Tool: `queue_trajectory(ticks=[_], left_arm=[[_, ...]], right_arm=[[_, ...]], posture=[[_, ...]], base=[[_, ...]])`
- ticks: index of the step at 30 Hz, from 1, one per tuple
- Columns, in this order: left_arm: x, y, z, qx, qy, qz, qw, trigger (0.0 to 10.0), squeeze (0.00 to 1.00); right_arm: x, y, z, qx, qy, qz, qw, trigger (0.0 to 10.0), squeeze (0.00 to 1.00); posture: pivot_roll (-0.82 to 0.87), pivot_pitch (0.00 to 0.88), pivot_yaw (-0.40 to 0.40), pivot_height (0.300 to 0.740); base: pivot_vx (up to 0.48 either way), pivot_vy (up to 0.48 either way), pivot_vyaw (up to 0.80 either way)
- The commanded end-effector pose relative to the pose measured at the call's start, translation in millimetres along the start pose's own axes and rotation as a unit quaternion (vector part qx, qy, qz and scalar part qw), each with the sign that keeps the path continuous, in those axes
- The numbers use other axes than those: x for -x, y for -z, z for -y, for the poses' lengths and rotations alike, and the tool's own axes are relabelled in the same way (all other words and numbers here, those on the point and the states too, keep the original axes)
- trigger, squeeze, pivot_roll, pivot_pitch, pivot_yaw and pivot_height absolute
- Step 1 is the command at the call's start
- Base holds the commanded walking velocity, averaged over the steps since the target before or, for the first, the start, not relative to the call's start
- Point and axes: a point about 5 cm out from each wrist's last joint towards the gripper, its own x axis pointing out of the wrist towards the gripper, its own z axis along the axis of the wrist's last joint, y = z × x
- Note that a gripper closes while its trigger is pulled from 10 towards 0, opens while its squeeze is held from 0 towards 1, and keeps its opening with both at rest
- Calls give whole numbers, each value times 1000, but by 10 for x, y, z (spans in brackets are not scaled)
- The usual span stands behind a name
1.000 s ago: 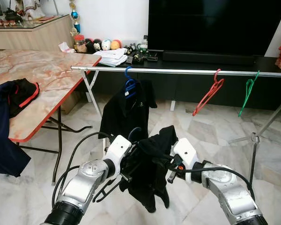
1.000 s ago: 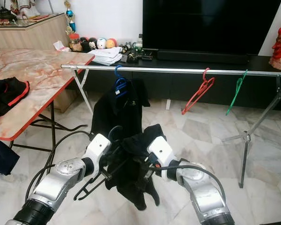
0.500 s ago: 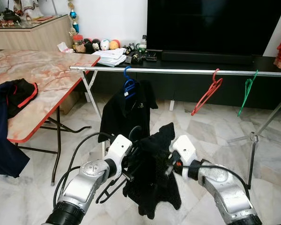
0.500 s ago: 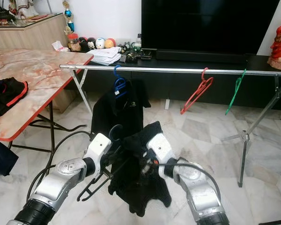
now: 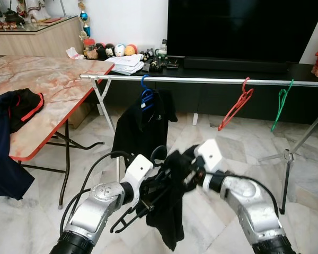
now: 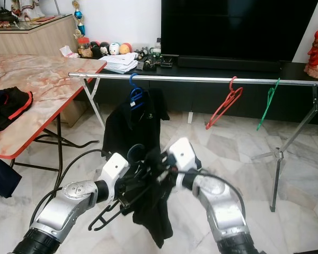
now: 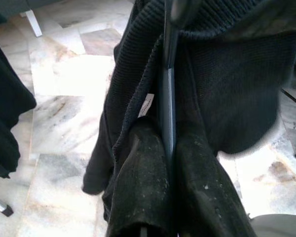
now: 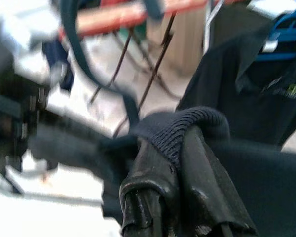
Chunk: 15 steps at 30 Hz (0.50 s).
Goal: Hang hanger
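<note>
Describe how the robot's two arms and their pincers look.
Both arms are silver-grey metal with black bands at the joints, white housings at the wrists and loose black cables looping alongside. The left pincer and right pincer each have two long black fingers, dusty and scuffed in the wrist views.

black hanger (image 5: 128, 216) tilted, dark knit garment (image 5: 168, 211) draped over it, below rail (image 5: 201, 80)

Occlusions and blur, hanging step.
I see the black hanger (image 5: 128, 219) mostly buried under the dark garment (image 5: 169, 211); right gripper (image 5: 186, 170) motion-blurred; rail (image 5: 212, 80) cut off at the frame's right edge.
</note>
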Motion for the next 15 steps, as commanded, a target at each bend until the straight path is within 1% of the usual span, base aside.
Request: queue_trajectory(ticks=[1,4,8,9,10,11,15], left_arm=[[9,-114,16,-9,6,23,1000,10000,0],[7,-118,20,-9,7,23,1000,10000,0],[0,-124,21,-8,9,24,1000,10000,0],[0,-124,20,-8,8,23,1000,10000,0],[-1,-124,19,-8,8,23,1000,10000,0],[-2,-124,18,-7,7,23,1000,10000,0],[-7,-119,5,-7,0,22,1000,10000,0]], right_arm=[[-20,-7,12,2,8,-10,1000,10000,0],[-15,-13,24,-2,10,-9,1000,10000,0],[-26,-68,-5,-3,-3,0,1000,10000,0],[-28,-77,-11,-4,-5,3,1000,10000,478],[-29,-83,-16,-4,-7,4,1000,10000,478],[-30,-90,-22,-6,-9,6,1000,10000,1000],[-15,-100,-61,0,-24,7,1000,10000,1000]], posture=[[56,0,30,740],[56,0,30,740],[59,0,31,740],[59,0,31,740],[59,0,31,740],[59,0,30,740],[59,0,30,740]], base=[[0,0,0],[0,0,0],[0,0,0],[0,0,0],[0,0,0],[0,0,0],[0,0,0]])
